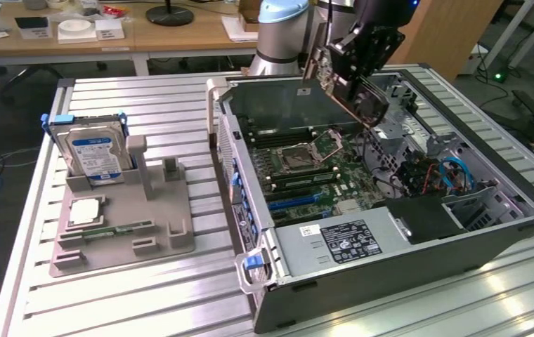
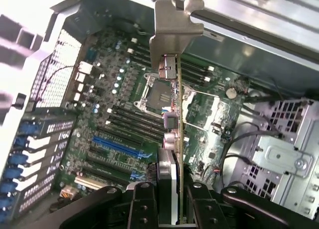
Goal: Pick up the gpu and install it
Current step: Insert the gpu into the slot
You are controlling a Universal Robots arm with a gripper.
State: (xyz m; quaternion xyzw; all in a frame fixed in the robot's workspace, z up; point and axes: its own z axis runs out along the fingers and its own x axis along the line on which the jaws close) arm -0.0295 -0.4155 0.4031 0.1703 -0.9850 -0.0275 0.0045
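Black gripper point(image 2: 169, 204) jaws clenched on thin dark gpu card point(image 2: 175, 114), silvery bracket ahead of them; card edge likely wants squaring to the long blue motherboard slot point(image 2: 117, 147) ahead, offset sideways.

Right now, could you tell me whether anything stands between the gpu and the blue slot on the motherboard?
Nothing visible does. The gripper holds the gpu in the air over the open case, and the blue slot lies bare on the motherboard, with no card or cable across it.
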